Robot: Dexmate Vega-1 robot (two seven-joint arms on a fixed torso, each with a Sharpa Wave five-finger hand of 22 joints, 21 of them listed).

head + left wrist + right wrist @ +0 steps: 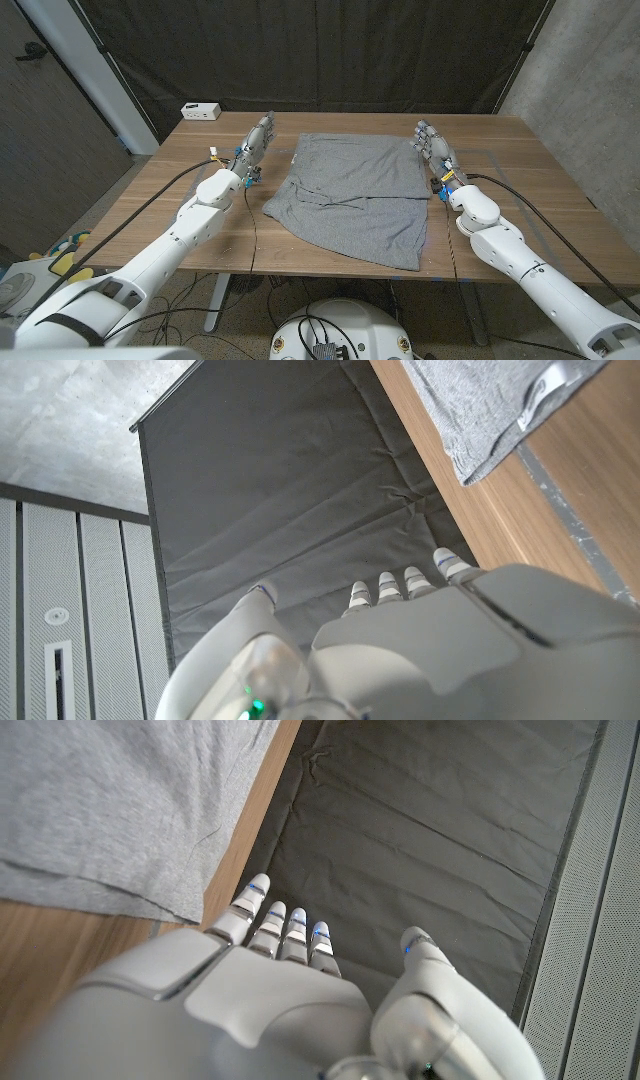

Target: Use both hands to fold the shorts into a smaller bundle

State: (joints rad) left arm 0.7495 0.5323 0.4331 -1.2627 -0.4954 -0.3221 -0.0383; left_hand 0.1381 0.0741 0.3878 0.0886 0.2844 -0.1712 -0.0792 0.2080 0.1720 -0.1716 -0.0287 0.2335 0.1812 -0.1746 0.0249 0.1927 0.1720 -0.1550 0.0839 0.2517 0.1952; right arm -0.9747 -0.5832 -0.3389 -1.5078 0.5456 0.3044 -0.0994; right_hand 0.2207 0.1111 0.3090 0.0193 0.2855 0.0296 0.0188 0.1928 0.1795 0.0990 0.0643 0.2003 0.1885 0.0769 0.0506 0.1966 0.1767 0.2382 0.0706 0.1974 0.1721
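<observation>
**On the wooden surface, grey shorts lie between two waiting hands**

At the middle of the surface [520, 170] lie the shorts [352, 195], a plain heather-grey knit with no print or writing that can be read. They look partly folded: an upper layer sits squarely toward the far edge, and a lower layer fans out beneath it toward the near edge, its corner close to the rim. A few soft creases run across the middle, and a white label shows in the left wrist view [500, 400], where the cloth reaches near the surface's edge. In the right wrist view the same grey fabric [110, 810] covers the wood up to a thin hemmed edge.

Just beside the shorts on the robot's left stands the left hand [255, 145], fingers extended and apart, grasping nothing and not touching the cloth. On the opposite side the right hand [432, 148] stands the same way, fingers straight and released, close to the fabric's edge but apart from it. Its fingertips [272, 915] carry small blue marks.

Farther out, a small white box [201, 110] rests at the far left corner of the surface; any marking on it is too small to read. A dark curtain [330, 50] hangs behind.
</observation>
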